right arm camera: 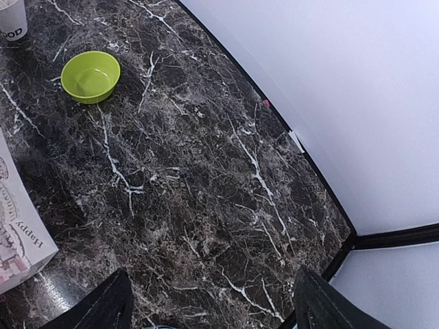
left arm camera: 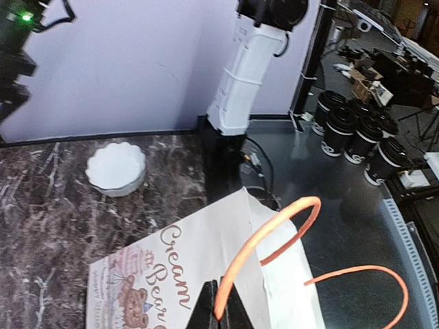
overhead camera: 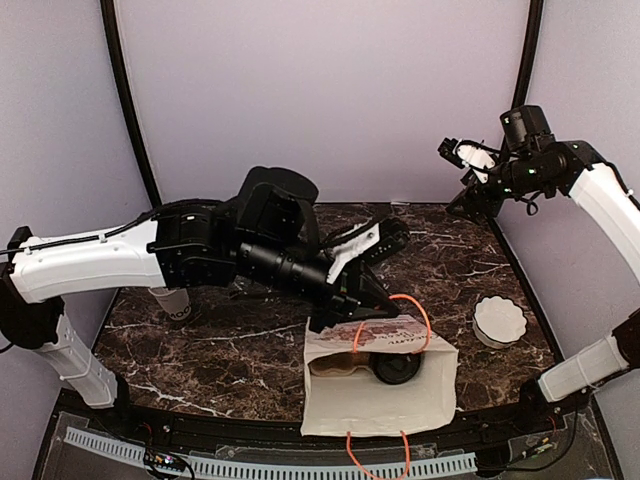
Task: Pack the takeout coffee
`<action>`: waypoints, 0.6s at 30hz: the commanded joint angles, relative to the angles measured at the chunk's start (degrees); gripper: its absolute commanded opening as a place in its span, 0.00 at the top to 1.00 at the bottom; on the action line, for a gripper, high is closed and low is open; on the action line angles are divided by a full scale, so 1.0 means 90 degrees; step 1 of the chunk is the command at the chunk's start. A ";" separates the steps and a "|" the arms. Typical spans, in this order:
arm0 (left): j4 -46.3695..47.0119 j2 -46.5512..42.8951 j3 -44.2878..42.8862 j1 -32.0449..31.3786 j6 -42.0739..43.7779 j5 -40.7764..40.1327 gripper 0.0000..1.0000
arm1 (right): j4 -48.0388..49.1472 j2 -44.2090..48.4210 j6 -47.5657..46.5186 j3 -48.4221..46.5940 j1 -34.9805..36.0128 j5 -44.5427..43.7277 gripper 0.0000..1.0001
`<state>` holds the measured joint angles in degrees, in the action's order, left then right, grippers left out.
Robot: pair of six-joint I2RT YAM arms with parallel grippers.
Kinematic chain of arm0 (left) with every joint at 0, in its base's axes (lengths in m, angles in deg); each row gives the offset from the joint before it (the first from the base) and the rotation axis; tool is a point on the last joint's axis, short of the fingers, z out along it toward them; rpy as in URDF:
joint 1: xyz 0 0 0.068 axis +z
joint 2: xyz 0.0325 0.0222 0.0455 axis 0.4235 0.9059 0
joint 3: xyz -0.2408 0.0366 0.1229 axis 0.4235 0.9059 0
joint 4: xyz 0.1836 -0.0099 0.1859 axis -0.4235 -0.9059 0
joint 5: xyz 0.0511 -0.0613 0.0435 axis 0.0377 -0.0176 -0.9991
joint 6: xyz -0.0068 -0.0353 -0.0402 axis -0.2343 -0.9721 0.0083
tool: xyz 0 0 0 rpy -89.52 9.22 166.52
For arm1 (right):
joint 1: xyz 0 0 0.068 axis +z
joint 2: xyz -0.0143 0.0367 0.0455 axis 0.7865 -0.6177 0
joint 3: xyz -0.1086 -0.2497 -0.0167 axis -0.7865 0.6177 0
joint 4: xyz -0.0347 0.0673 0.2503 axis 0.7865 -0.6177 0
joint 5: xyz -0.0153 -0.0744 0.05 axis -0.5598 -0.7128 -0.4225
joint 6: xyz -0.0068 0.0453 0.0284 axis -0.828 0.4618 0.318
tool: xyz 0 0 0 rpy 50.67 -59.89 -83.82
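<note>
Coffee cup (overhead camera: 397,368) sits inside the white paper bag (overhead camera: 375,410) at the near-centre edge of the table (overhead camera: 220,345). Only its black round lid shows thru the bag's open mouth, rest hidden. L claw (left arm camera: 221,307) is pinched nearly closed on the bag's orange handle (left arm camera: 302,202), just the cord btwn its fingers; R claw (right arm camera: 216,301) is spread wide w/ nothing in it, up over the far-right table corner, well apart from the bag.
</note>
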<state>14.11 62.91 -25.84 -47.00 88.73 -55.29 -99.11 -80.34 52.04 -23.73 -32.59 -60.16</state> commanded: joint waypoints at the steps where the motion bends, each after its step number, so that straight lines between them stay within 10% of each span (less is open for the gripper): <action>1: -0.0183 -0.0015 -0.0475 0.0629 0.0439 -0.0654 1.00 | 0.0114 0.0061 0.0109 0.0025 -0.0041 0.0090 0.18; 14: -0.0730 0.1402 -0.2115 0.1698 0.0786 -0.1757 0.96 | 0.0903 -0.0243 0.0739 0.0296 -0.0051 0.0114 0.13; 18: -0.0807 0.1501 -0.2390 0.1745 0.0771 -0.2026 0.69 | 0.1048 -0.0242 0.0838 0.0478 -0.0051 0.0171 0.13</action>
<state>9.30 77.34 -43.76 -31.50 94.93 -69.91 -93.65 -82.50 57.24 -20.97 -32.78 -59.92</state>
